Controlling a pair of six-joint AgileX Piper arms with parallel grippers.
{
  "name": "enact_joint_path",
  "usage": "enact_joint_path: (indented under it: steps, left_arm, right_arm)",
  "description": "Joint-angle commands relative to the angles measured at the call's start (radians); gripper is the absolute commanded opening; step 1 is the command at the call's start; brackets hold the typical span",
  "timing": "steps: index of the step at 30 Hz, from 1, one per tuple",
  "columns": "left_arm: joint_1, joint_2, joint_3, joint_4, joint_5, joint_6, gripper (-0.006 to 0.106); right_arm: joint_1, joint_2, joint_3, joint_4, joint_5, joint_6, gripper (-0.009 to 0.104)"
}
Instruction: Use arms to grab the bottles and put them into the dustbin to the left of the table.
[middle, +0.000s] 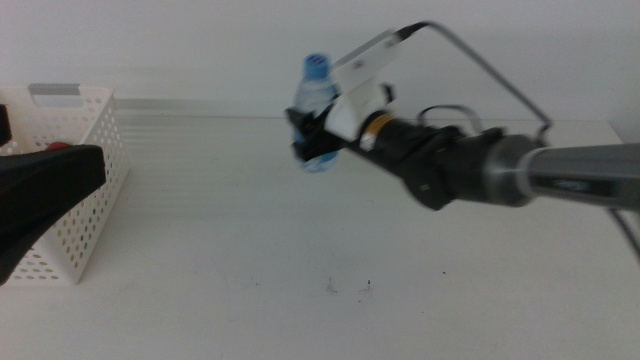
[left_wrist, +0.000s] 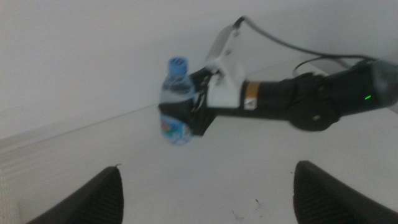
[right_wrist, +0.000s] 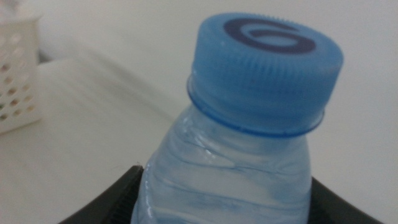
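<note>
The right gripper (middle: 318, 135) is clenched on the water bottle (middle: 314, 100), holding it by the body with the blue cap (right_wrist: 266, 68) upright above the jaws. The bottle hangs in the air over the table (middle: 250, 250), well to the right of the dustbin (middle: 85, 180) and clear of the surface. So the step in hand looks like the carry: the bottle is picked up and on its way to a spot on the table, not yet set down.

The left gripper (left_wrist: 205, 193) waits high beside the dustbin, close to its right wall in the middle view, with its jaws spread wide and nothing between them. Its camera looks across the table at the right arm and the bottle.

The next move, as I judge it, calls for bringing the bottle down and a little leftward until it stands on the table, then letting go. The waiting left arm lies partly across the bin's near side, so the path should stay clear of it. The bottle is light and clear, and it may tip over on the table.
</note>
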Motion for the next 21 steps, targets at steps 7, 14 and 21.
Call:
enact_joint_path:
  steps: [7,14,21]
  left_arm:
    - [-0.001,-0.003,0.003,-0.001,-0.013,-0.004,0.094]
    - [-0.001,-0.003,0.003,-0.001,-0.013,-0.002,0.094]
    - [-0.001,-0.003,0.003,-0.001,-0.013,-0.002,0.094]
  right_arm:
    - [0.078,0.133,-0.158,-0.026,-0.047,0.016,-0.003]
    - [0.099,0.185,-0.178,-0.026,-0.047,0.025,-0.003]
    - [0.099,0.199,-0.176,-0.026,-0.047,0.031,0.002]
